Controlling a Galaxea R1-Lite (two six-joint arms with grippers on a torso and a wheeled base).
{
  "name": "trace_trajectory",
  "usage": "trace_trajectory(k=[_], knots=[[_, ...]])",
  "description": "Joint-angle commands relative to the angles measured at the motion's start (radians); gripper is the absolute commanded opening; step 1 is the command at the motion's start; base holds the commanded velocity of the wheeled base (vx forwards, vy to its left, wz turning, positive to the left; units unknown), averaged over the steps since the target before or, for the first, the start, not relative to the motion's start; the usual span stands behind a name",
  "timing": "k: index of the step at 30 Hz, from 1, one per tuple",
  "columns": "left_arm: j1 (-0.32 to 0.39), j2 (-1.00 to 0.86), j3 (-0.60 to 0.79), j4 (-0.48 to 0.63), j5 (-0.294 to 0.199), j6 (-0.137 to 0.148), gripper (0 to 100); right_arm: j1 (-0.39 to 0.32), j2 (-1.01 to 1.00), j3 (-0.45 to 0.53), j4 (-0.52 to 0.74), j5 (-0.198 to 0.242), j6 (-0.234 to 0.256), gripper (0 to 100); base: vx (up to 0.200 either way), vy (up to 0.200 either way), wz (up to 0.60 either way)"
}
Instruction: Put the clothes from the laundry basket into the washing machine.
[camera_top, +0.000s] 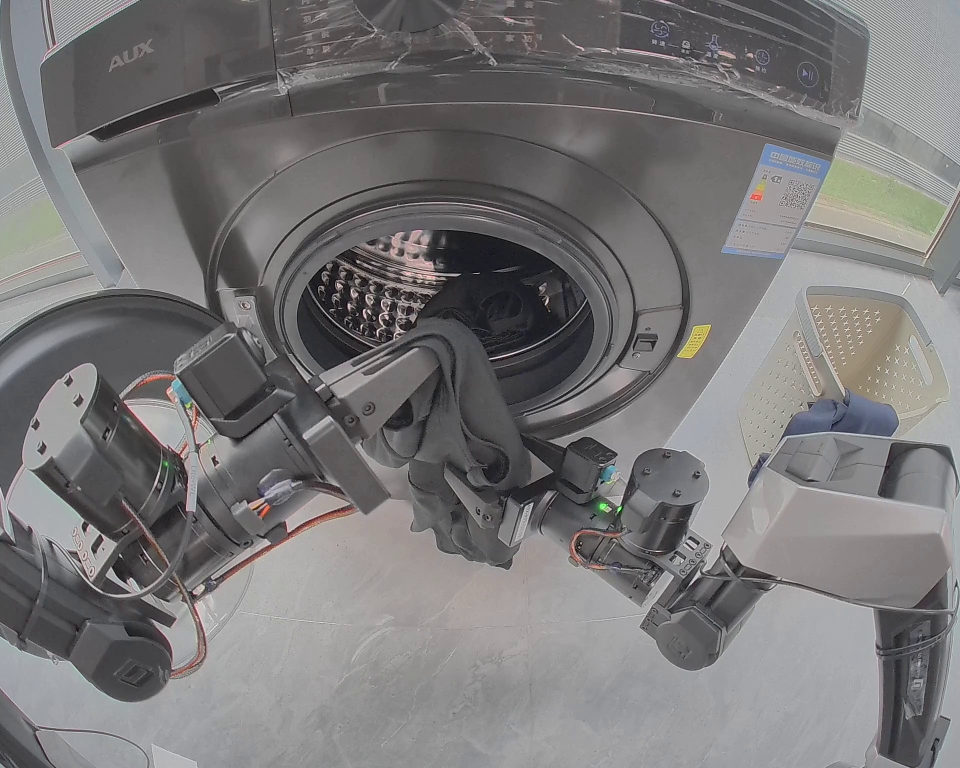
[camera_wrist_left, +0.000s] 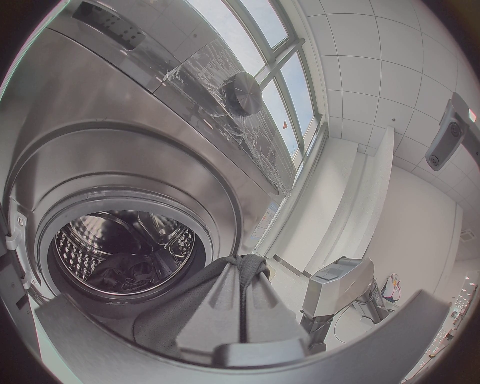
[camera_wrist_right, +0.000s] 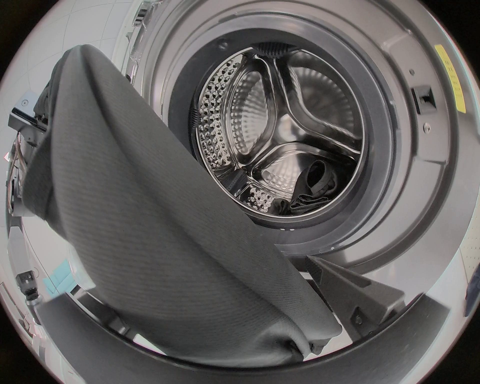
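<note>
Standing open at the left of the washing machine, its round door is swung wide, clear of the opening; left gripper is held at the lower left rim of the opening, jaws closed tight on a fold of the dark grey garment, the cloth pinched between them and bunched over the tips; the garment hangs from that grip across the lower lip of the opening and down the machine's front, its upper part just inside the rim, its lower part outside and clear of the floor; drum, bright dimpled steel, holds a dark piece of clothing lying at its bottom toward the back; right gripper is below the opening's lower edge, against the hanging part of the garment, cloth draped over it; its jaws are open and it does not have hold of the cloth; laundry basket, pale perforated plastic, stands on the floor by the machine's right front corner, well apart from both grippers; a blue garment lies in the basket, heaped at its near wall.
</note>
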Motion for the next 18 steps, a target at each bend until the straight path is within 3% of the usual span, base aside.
trace_trajectory(k=[1,14,15,18], knots=[[-0.001,-0.002,-0.005,0.000,0.001,0.000,0,-0.006,0.049,-0.028,0.000,0.001,0.001,100,0.000,0.000,0.00],[0.003,-0.004,-0.011,0.000,0.004,-0.002,0,-0.007,0.081,-0.058,-0.001,0.001,-0.007,100,0.000,0.000,0.00],[0.003,-0.004,-0.011,0.000,0.004,-0.002,0,-0.007,0.081,-0.058,-0.001,0.001,-0.007,0,0.000,0.000,0.00],[0.009,-0.002,-0.008,0.006,0.005,-0.003,0,-0.010,0.078,-0.058,-0.003,0.001,-0.006,0,0.000,0.000,0.00]])
